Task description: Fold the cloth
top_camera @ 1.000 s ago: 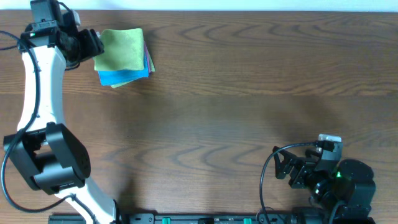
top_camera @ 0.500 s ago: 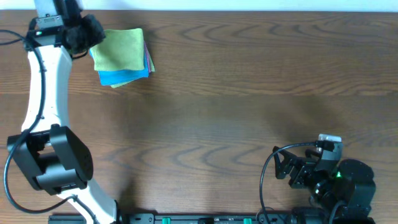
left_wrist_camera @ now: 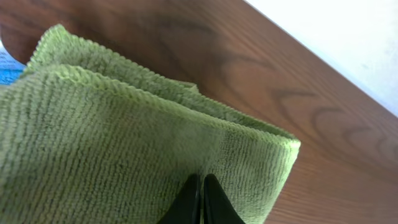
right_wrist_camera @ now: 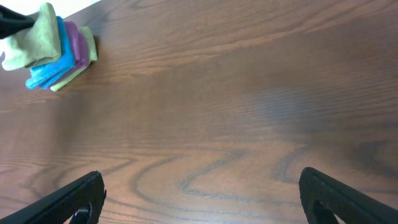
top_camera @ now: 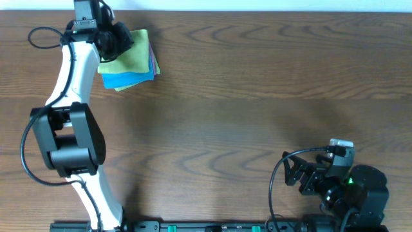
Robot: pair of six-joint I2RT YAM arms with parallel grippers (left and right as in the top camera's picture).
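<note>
- Left claw (left_wrist_camera: 202, 198) is pinched tight on the green cloth (left_wrist_camera: 124, 124) topping the folded stack (top_camera: 127, 78).
- Right claw (right_wrist_camera: 200, 198) gapes wide, empty, over the table (right_wrist_camera: 249, 93).

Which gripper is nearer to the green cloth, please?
Left. The left gripper is on the green cloth; the right gripper is far off, at the near right.

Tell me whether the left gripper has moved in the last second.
Yes. The left gripper moved rightward in the overhead view, from beside the green cloth to over its far left corner.
</note>
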